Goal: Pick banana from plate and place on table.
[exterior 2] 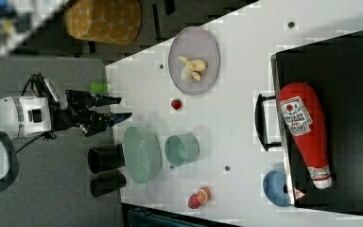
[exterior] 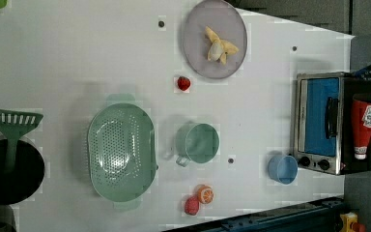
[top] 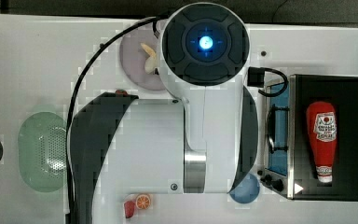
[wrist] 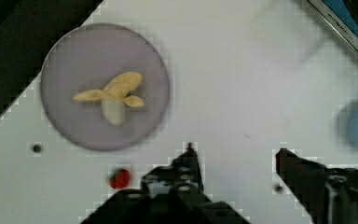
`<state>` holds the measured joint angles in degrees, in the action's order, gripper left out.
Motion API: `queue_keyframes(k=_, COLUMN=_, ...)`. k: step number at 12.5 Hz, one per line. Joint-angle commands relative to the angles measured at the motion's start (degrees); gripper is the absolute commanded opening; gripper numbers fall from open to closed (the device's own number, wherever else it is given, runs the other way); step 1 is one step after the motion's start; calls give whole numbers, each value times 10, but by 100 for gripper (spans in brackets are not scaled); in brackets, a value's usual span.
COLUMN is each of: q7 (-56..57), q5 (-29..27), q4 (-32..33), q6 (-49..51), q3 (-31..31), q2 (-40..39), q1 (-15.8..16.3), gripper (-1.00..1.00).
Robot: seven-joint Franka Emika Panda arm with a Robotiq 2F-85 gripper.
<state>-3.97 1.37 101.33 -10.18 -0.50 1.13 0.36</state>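
The banana (wrist: 114,95), a pale yellow peeled toy, lies in the middle of the lilac-grey plate (wrist: 74,60) on the white table (wrist: 242,84). It also shows as the banana (exterior: 218,48) on the plate (exterior: 198,34), as the banana (exterior 2: 193,67) on the plate (exterior 2: 194,42), and as the banana (top: 149,58) on the plate (top: 133,56), partly under the arm. My gripper (wrist: 236,150) hangs open well above the table, apart from the plate, with nothing between its fingers. In the right view the gripper (exterior 2: 123,108) is off the table's edge.
A small red fruit (exterior: 183,83) lies just off the plate. Further along stand a green perforated basket (exterior: 121,152), a green mug (exterior: 200,143), a blue bowl (exterior: 282,169) and a toaster oven (exterior: 319,123) with a ketchup bottle (exterior: 363,125) on top. An orange slice (exterior: 205,194) lies near the table's edge.
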Motion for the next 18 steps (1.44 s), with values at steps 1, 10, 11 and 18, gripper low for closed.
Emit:
queue_keyframes(k=1, q7=-40, q5=1, q4=20, q6=135, q3=-8, q2=170, q1=-3, gripper=59)
queue_keyframes(k=10, q7=-42, q5=0, q4=12, q6=37, q3=16, q2=101, q1=8, gripper=100)
queue_keyframes(k=11, q7=-43, q5=0, q4=5, q6=19, q3=22, q2=76, q1=10, gripper=100)
queue_keyframes(k=18, q7=-53, q5=0, q4=-74, q6=-88, q3=39, q2=-118, q1=13, gripper=100)
